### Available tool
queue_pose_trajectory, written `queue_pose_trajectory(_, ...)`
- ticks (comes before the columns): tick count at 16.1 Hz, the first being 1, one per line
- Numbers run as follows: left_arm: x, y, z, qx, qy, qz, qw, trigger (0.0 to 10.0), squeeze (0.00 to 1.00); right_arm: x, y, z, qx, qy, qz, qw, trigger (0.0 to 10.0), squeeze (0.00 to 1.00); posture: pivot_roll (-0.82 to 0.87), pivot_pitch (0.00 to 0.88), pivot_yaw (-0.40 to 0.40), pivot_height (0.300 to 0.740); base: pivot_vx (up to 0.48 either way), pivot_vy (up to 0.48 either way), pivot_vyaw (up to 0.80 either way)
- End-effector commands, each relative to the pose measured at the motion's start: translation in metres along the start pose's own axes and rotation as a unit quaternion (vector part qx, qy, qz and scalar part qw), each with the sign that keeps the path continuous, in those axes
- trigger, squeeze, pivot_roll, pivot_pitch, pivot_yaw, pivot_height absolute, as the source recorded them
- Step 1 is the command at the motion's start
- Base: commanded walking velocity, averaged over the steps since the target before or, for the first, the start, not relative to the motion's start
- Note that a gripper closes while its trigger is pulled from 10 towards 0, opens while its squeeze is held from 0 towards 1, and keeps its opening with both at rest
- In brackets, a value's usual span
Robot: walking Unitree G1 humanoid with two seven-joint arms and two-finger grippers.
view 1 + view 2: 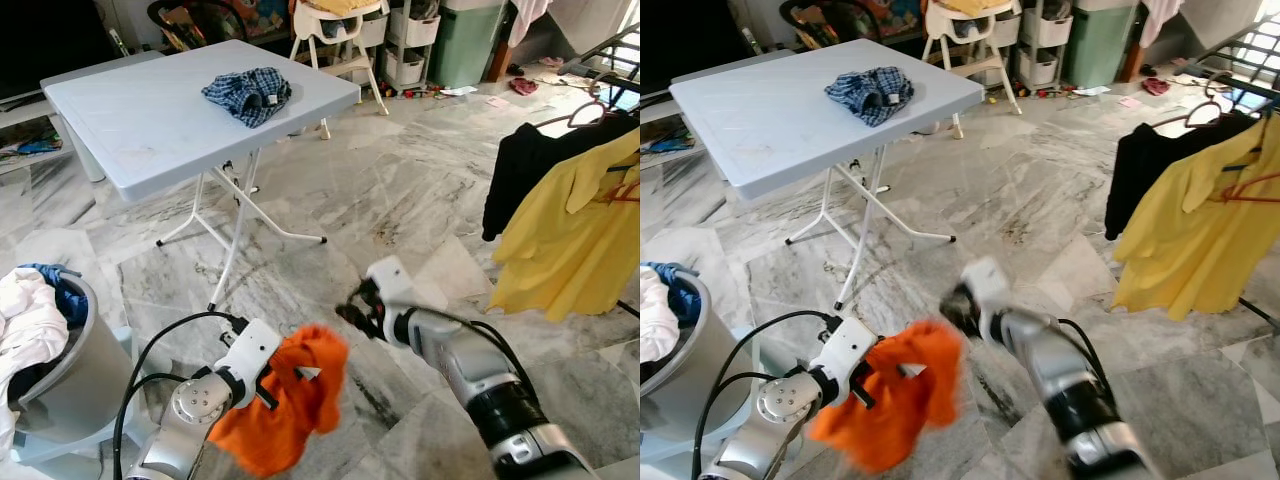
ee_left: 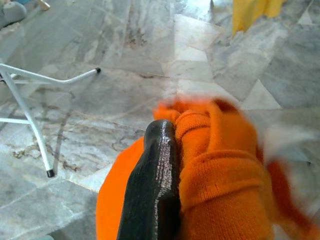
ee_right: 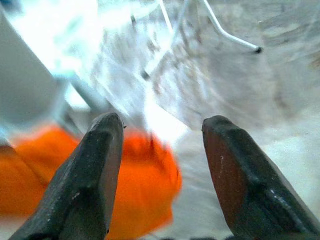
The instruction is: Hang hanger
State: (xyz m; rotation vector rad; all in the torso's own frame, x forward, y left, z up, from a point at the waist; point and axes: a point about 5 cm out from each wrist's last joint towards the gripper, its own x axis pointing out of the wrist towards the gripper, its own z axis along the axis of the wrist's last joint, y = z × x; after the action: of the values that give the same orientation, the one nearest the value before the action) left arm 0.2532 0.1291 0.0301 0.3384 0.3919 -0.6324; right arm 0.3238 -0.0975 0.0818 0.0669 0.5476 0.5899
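Clamped in the left tool [image 1: 262, 378]: a soft, ribbed orange garment [image 1: 290, 400], bunched and hanging above the veined marble floor [image 1: 400, 200]. Just beside it, the right tool [image 3: 160, 170], glossy black fingers spread apart. Well off, near the floor's right edge: yellow shirt [image 1: 570, 230] on a thin hanger [image 1: 628, 190].

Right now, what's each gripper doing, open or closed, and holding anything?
Left gripper: closed on the orange garment.
Right gripper: open, holding nothing, beside the orange garment.
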Motion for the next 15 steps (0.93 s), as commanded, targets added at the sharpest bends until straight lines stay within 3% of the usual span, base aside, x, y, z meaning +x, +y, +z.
queue_pose_trajectory(1, -0.001, 0.004, 0.005, 0.009, -0.006, 0.01, 1.0, 0.0, 0.0, -0.003, -0.003, 0.007, 0.005, -0.009, -0.003, 1.0, 10.0, 1.0, -0.08, 0.0, 0.031, 0.74, 0.0, 0.0, 0.0)
queue_pose_trajectory(2, -0.001, 0.008, 0.003, 0.008, -0.003, 0.027, 1.0, 0.0, 0.0, -0.006, -0.003, 0.004, -0.088, -0.006, -0.01, 0.996, 10.0, 1.0, -0.09, 0.0, 0.032, 0.74, 0.0, 0.0, 0.0)
queue_pose_trajectory(5, 0.003, 0.028, 0.015, -0.036, -0.015, 0.101, 0.994, 0.0, 0.0, -0.013, 0.0, 0.004, -0.185, -0.031, -0.01, 0.982, 10.0, 1.0, -0.08, 0.0, 0.038, 0.74, 0.0, 0.0, 0.0)
queue_pose_trajectory(6, 0.005, 0.036, 0.023, -0.063, -0.022, 0.129, 0.989, 0.0, 0.0, -0.016, 0.001, 0.002, -0.191, -0.031, -0.007, 0.981, 10.0, 1.0, -0.08, 0.0, 0.039, 0.74, 0.0, 0.0, 0.0)
queue_pose_trajectory(8, 0.005, 0.05, 0.04, -0.079, -0.055, 0.179, 0.979, 0.0, 0.0, -0.021, 0.005, -0.007, -0.205, -0.019, 0.009, 0.978, 10.0, 1.0, -0.07, 0.0, 0.05, 0.74, 0.0, 0.0, 0.0)
queue_pose_trajectory(10, 0.005, 0.064, 0.054, -0.137, -0.091, 0.239, 0.957, 0.0, 0.0, -0.025, 0.021, -0.016, -0.252, 0.0, 0.075, 0.965, 10.0, 1.0, -0.07, 0.0, 0.055, 0.74, 0.0, 0.0, 0.0)
queue_pose_trajectory(15, 0.017, 0.066, 0.07, -0.199, -0.09, 0.286, 0.933, 0.0, 0.0, -0.025, 0.036, -0.011, -0.264, -0.026, 0.082, 0.961, 10.0, 1.0, -0.07, 0.0, 0.068, 0.74, 0.0, 0.0, 0.0)
